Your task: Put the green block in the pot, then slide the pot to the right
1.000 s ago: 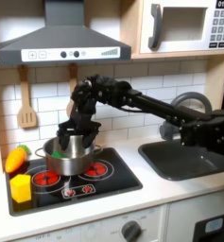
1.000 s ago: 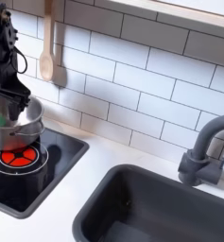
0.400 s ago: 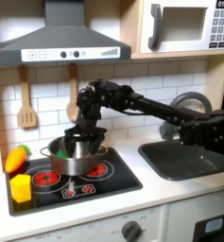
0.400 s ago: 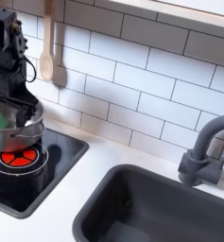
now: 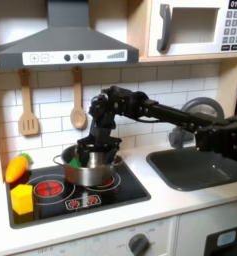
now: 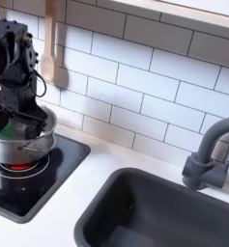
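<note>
In the first exterior view the pot [image 5: 90,165] sits on the black stove [image 5: 130,190], over the middle of the cooktop between the two red burners. The claw [image 5: 98,150] reaches down at the pot's rim on the first exterior view's right side; it looks lowered inside the rim, though the fingers are too dark to be sure. A green patch [image 5: 75,160] just inside the rim on the first exterior view's left is likely the block. A yellow block [image 5: 22,198] and an orange carrot toy [image 5: 17,166] lie near the stove's left edge, well clear of the pot.

In the second exterior view the claw [image 6: 27,114] reaches into the pot [image 6: 19,143], both fingers inside, and the block [image 6: 0,125] shows green within.

The pot is probably light, stiff, thin metal with a slick wall, so a rim pinch is the sensible hold; it should skate easily on the smooth stove but could tip if dragged from high up.

Against the earlier frames, pot and claw have shifted together towards the right in both exterior views, off the left burner.
</note>
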`<action>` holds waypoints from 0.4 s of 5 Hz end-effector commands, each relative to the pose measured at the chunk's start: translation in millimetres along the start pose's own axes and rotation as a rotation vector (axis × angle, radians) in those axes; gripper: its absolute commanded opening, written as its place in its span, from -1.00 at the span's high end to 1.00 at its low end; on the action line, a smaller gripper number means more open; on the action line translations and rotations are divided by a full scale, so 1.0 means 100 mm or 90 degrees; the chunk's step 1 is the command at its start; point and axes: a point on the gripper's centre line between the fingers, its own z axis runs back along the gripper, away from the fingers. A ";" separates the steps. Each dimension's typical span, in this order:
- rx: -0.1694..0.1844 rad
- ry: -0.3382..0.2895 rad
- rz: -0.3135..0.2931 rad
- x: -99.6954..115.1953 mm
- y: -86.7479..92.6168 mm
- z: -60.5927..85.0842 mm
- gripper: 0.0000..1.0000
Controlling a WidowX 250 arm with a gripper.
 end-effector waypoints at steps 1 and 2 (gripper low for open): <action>-0.013 0.003 -0.008 -0.05 -0.14 0.04 -1.00; -0.022 0.005 -0.022 -0.07 -0.25 0.06 -1.00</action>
